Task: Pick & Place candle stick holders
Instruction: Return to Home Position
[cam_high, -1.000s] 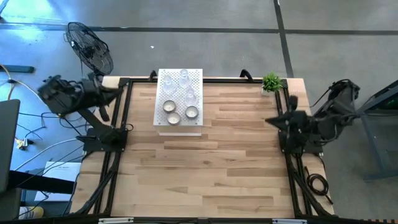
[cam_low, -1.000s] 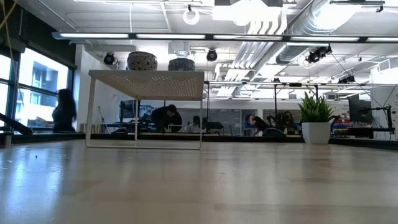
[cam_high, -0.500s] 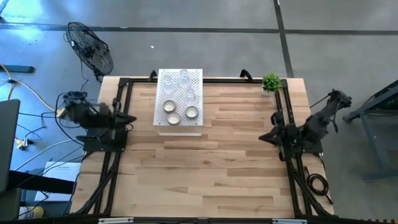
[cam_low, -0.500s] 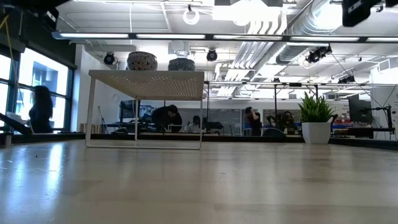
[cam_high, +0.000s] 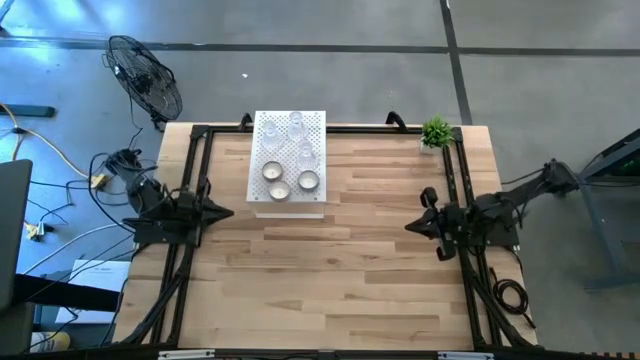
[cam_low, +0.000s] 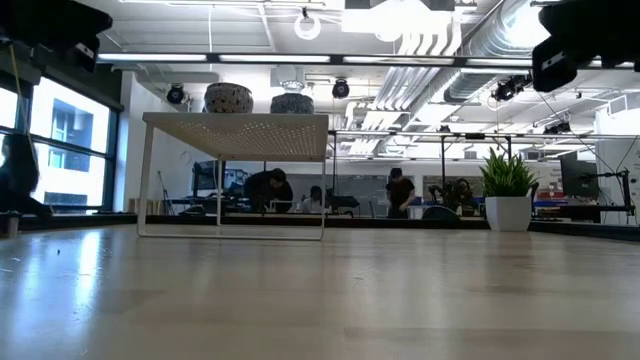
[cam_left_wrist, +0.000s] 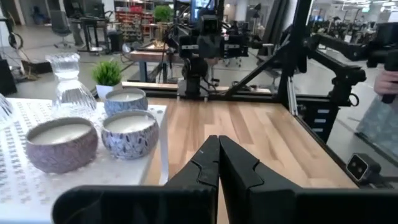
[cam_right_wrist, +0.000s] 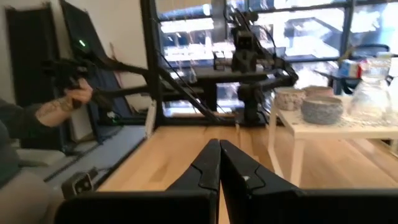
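Observation:
Several candle stick holders stand on top of the white perforated box (cam_high: 288, 205) at the table's far side. Three are round silvery cups with white centres (cam_high: 279, 188), three are clear glass cups (cam_high: 306, 152). The left wrist view shows the silvery cups (cam_left_wrist: 129, 132) and a glass one (cam_left_wrist: 69, 87). The right wrist view shows them too (cam_right_wrist: 321, 109). My left gripper (cam_high: 225, 212) is shut and empty at the table's left edge, near the box's near left corner. My right gripper (cam_high: 410, 226) is shut and empty at the right edge.
A small green potted plant (cam_high: 436, 132) stands at the far right corner. Black frame rails (cam_high: 195, 180) run along the table's left and right edges. A fan (cam_high: 145, 80) stands off the far left corner. A person's hand (cam_right_wrist: 62, 99) shows beyond the table in the right wrist view.
Both arms have unfolded from their drawn-back poses. My left gripper has swung toward the near edge and in over the left rail. My right gripper has gone toward the near edge and slightly left. Both have come lower. The holders and the box have stayed put.

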